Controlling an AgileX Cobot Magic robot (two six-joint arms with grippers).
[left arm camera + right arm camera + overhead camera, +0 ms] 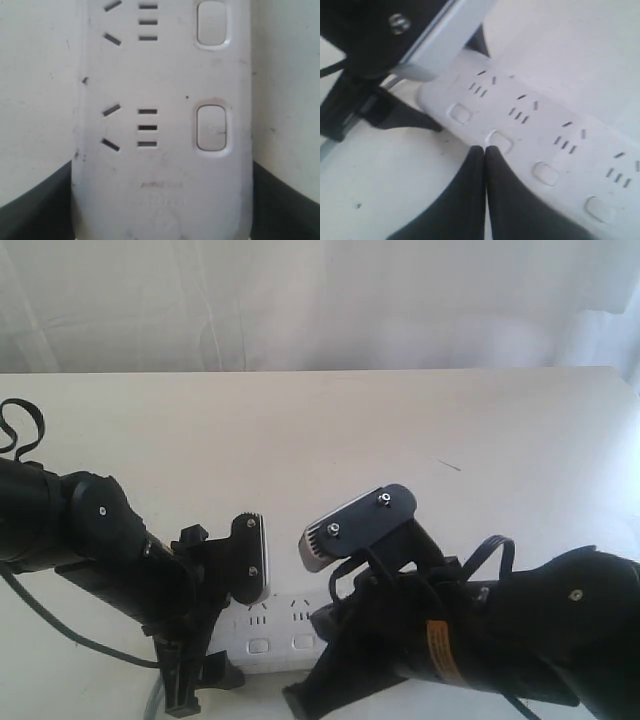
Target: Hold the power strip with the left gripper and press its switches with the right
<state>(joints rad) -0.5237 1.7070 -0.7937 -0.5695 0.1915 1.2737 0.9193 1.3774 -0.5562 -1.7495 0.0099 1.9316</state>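
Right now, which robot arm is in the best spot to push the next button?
The right arm: the right tool is shut, tips just at a switch of the power strip. The left tool clamps the strip's end.

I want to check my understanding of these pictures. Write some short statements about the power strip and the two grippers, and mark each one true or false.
1. The left gripper has its fingers on both long sides of the power strip. True.
2. The right gripper holds its fingers wide apart. False: they are pressed together.
3. The right gripper's tips are beside the second switch from the held end. True.
4. The power strip lies on a green cloth. False: it lies on a white table.
5. A plug sits in one socket. False: the sockets in view are empty.
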